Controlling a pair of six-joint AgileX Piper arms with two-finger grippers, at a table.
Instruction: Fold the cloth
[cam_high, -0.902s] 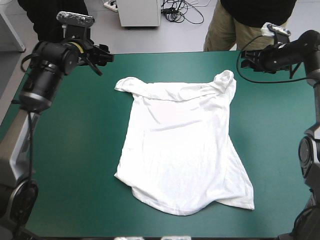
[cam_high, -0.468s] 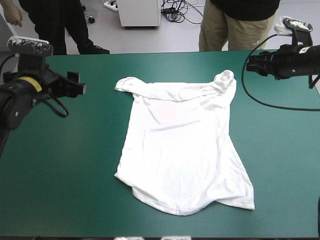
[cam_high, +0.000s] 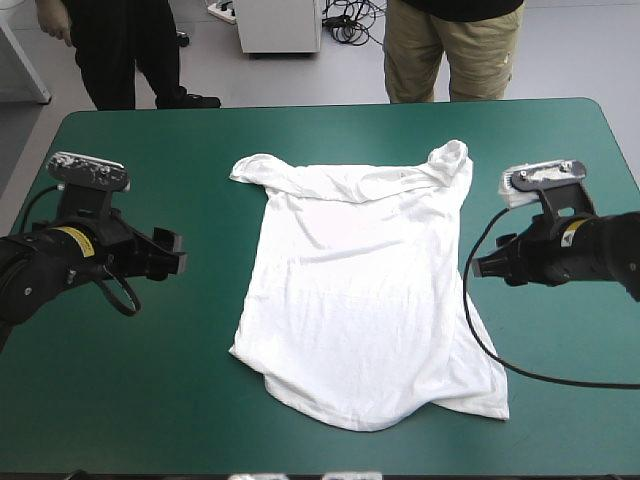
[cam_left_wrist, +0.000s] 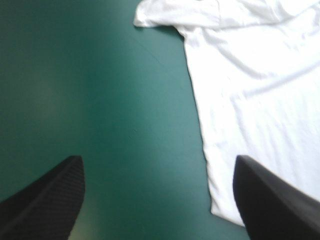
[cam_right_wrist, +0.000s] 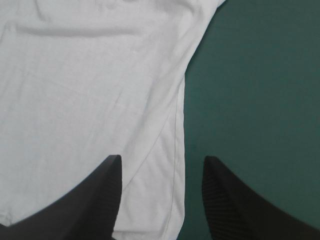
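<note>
High view: both arms have dropped from far corners to flank the T-shirt (cam_high: 360, 300), flat on the worktop (cam_high: 120, 400); left tool (cam_high: 178, 258) wide, right tool (cam_high: 480, 268) open over its edge, likely preparing grasps.

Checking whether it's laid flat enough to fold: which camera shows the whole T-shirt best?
The high view: the T-shirt lies spread on the teal-green cover with its full outline, both sleeves and hem, visible. The left wrist view shows only one side edge and a sleeve; the right wrist view only the opposite side edge.
</note>
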